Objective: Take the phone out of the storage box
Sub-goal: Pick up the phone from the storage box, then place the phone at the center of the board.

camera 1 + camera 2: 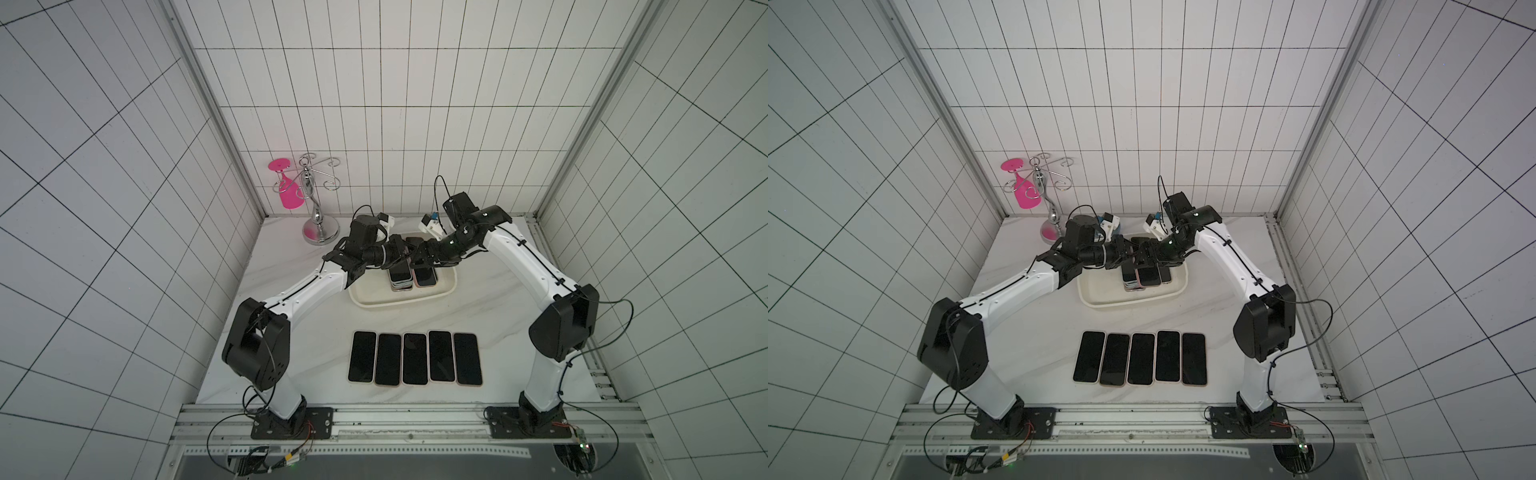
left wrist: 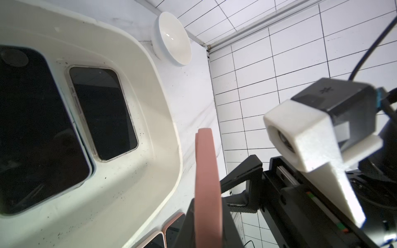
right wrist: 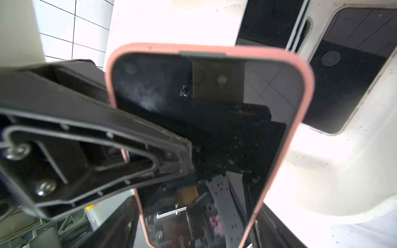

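The pink phone (image 3: 247, 96) is lifted off the floor of the storage box (image 1: 370, 297). It hangs above the far half of the box, where the two arms meet over the middle of the desk (image 1: 498, 332).

The left gripper (image 2: 207, 201) is pressed together on the two flat faces of the phone, and one of its fingers (image 3: 129, 139) lies across the screen. From the left wrist the phone is seen edge-on, with its short end running out ahead of these fingers.

The right gripper (image 2: 223, 191) comes from the other side with its jaws spread wide. They seem to bear on the long edges of the phone, but the contact is not clearly shown.

So both grippers are at the phone, and I judge this to be a handover. Once the right jaws let go, the left arm can carry the phone toward the front edge of the desk, where a row of five phones (image 1: 415, 358) lies side by side. The other phones (image 1: 401, 279) lie in the box just beneath, so the way out should go upward first.
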Tool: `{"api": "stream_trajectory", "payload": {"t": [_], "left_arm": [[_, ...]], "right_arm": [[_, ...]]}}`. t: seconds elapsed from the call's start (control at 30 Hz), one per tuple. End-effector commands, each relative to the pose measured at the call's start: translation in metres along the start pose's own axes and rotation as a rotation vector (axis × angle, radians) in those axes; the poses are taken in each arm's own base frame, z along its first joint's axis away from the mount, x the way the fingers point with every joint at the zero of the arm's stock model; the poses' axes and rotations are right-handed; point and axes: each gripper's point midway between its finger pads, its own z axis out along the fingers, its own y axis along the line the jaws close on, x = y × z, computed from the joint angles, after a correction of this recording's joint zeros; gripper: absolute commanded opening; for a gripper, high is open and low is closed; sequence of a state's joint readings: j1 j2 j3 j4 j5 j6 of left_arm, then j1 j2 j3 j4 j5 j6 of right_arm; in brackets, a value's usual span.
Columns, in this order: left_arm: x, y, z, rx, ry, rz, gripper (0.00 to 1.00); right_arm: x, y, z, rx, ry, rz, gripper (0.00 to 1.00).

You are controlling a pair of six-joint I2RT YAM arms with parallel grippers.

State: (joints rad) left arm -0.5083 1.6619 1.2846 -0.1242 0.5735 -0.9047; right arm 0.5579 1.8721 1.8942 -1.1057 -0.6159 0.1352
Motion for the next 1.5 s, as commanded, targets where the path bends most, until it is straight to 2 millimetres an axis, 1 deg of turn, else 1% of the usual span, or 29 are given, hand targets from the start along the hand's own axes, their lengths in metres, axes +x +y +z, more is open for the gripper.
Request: {"api": "stream_trajectory", "payload": {"t": [0.0, 0.03, 0.1, 0.13, 0.23, 0.3, 0.33, 0.4, 0.43, 0.5, 0.6, 0.7, 0.73, 0.77, 0.87, 0.93, 0.97, 1.1, 1.2, 1.27, 1.33, 1.43, 1.47], "left_arm": [[0.004, 0.003, -0.008, -0.006, 0.012, 0.012, 0.04], [0.003, 0.004, -0.013, -0.005, 0.011, 0.005, 0.03], [0.002, 0.008, -0.026, -0.004, 0.005, -0.011, 0.01], [0.0, 0.009, -0.037, -0.005, -0.004, -0.012, 0.0], [0.003, 0.02, -0.076, -0.038, -0.006, 0.009, 0.0], [0.012, 0.033, -0.104, -0.098, 0.009, 0.048, 0.0], [0.017, 0.046, -0.12, -0.187, 0.006, 0.09, 0.0], [0.025, 0.086, -0.151, -0.452, -0.017, 0.13, 0.0], [0.029, 0.102, -0.164, -0.54, -0.031, 0.132, 0.0], [0.04, 0.129, -0.18, -0.635, -0.037, 0.108, 0.0], [0.054, 0.16, -0.194, -0.759, -0.025, 0.082, 0.0], [0.064, 0.185, -0.203, -0.868, 0.022, 0.087, 0.0], [0.065, 0.19, -0.202, -0.882, 0.03, 0.1, 0.0], [0.067, 0.195, -0.2, -0.88, 0.048, 0.127, 0.0], [0.073, 0.199, -0.192, -0.86, 0.092, 0.116, 0.0], [0.078, 0.204, -0.184, -0.839, 0.127, 0.103, 0.0], [0.082, 0.207, -0.179, -0.824, 0.15, 0.095, 0.0], [0.1, 0.228, -0.165, -0.805, 0.225, 0.022, 0.0], [0.112, 0.245, -0.157, -0.787, 0.278, -0.042, 0.0], [0.121, 0.251, -0.15, -0.758, 0.309, -0.064, 0.0], [0.127, 0.256, -0.147, -0.749, 0.328, -0.084, 0.0], [0.136, 0.259, -0.143, -0.716, 0.35, -0.113, 0.0], [0.139, 0.261, -0.143, -0.717, 0.358, -0.125, 0.02]], "right_arm": [[0.001, 0.022, 0.001, -0.11, 0.007, -0.008, 0.59], [0.001, 0.022, 0.0, -0.113, 0.007, -0.01, 0.68], [0.002, 0.021, -0.003, -0.103, 0.0, -0.02, 0.77], [0.003, 0.022, -0.006, -0.095, -0.008, -0.029, 0.81], [0.004, 0.017, -0.019, -0.064, -0.04, -0.032, 0.86], [0.004, 0.01, -0.028, -0.027, -0.062, -0.032, 0.88], [0.003, 0.005, -0.032, -0.002, -0.072, -0.033, 0.92], [0.001, -0.004, -0.037, 0.039, -0.086, -0.024, 0.93], [0.001, -0.009, -0.037, 0.051, -0.087, -0.014, 0.93], [0.001, -0.013, -0.034, 0.049, -0.08, -0.001, 0.93], [0.004, -0.013, -0.031, 0.039, -0.065, 0.007, 0.93], [0.009, -0.011, -0.032, 0.032, -0.063, -0.001, 0.94], [0.01, -0.012, -0.033, 0.033, -0.065, -0.005, 0.94], [0.011, -0.011, -0.033, 0.031, -0.065, -0.01, 0.94], [0.013, -0.009, -0.035, 0.028, -0.066, -0.025, 0.95], [0.012, -0.011, -0.034, 0.033, -0.068, -0.03, 0.95], [0.01, -0.019, -0.031, 0.056, -0.066, -0.017, 0.95], [0.0, -0.068, -0.014, 0.253, -0.008, 0.05, 0.95], [-0.008, -0.093, 0.003, 0.324, 0.036, 0.082, 0.95], [-0.013, -0.102, 0.012, 0.338, 0.049, 0.095, 0.95], [-0.015, -0.106, 0.02, 0.33, 0.06, 0.104, 0.95], [-0.018, -0.105, 0.027, 0.31, 0.058, 0.107, 0.95], [-0.019, -0.105, 0.028, 0.302, 0.058, 0.107, 0.95]]}}
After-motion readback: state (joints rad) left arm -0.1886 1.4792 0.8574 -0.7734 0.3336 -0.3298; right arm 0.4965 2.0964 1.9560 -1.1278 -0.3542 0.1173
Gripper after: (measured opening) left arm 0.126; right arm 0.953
